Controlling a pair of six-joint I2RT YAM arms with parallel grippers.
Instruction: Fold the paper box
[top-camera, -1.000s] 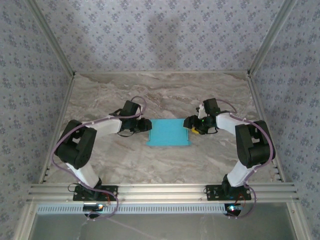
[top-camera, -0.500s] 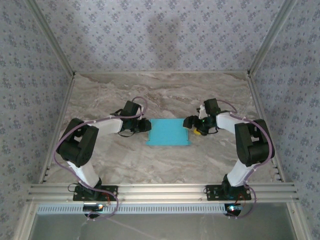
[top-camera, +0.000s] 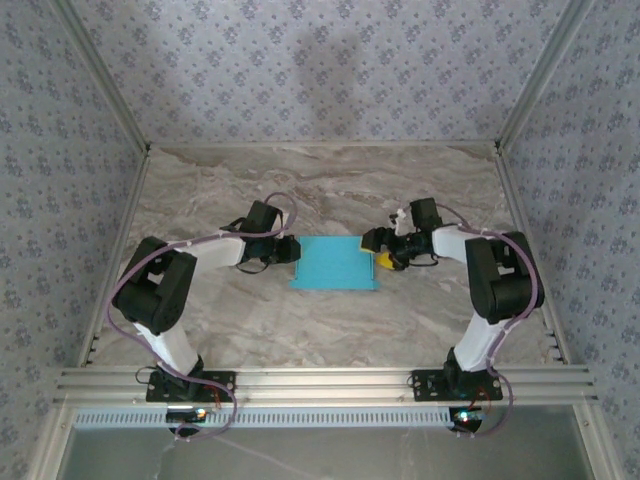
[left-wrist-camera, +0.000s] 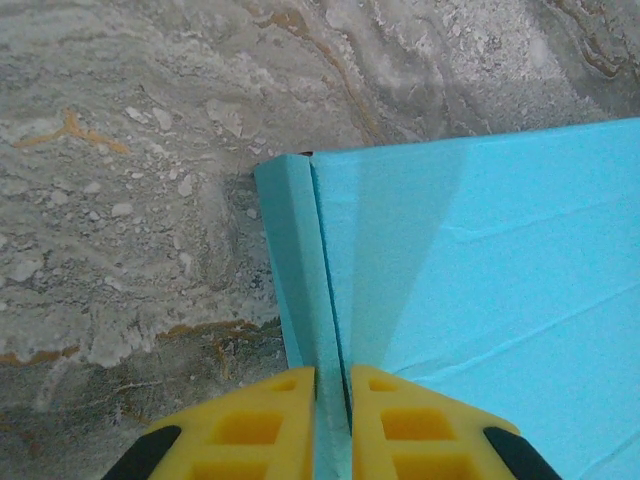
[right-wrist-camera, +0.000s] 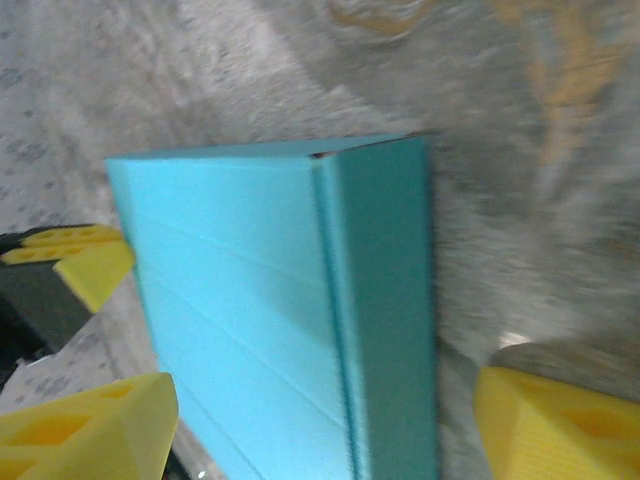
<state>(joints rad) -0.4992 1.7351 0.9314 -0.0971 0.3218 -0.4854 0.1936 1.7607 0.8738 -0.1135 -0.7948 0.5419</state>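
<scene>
The paper box (top-camera: 335, 263) lies flat and light blue on the marble table, between the two arms. My left gripper (top-camera: 293, 250) is at its left end. In the left wrist view the yellow fingers (left-wrist-camera: 250, 432) are pressed on a thin upright side wall of the box (left-wrist-camera: 480, 260), with the left gripper (left-wrist-camera: 332, 420) shut on it. My right gripper (top-camera: 378, 252) is at the box's right end. In the right wrist view the right gripper (right-wrist-camera: 325, 420) stands open, one finger on each side of the box (right-wrist-camera: 250, 300), apart from it.
The marble table (top-camera: 320, 190) stretches behind and in front of the box. Patterned walls close it in at the back and both sides. A metal rail (top-camera: 320, 385) runs along the near edge by the arm bases.
The left jaws have closed on the box's left wall. The right jaws have opened wider and the right gripper has moved slightly left over the box's end. The box shifted a little left.
</scene>
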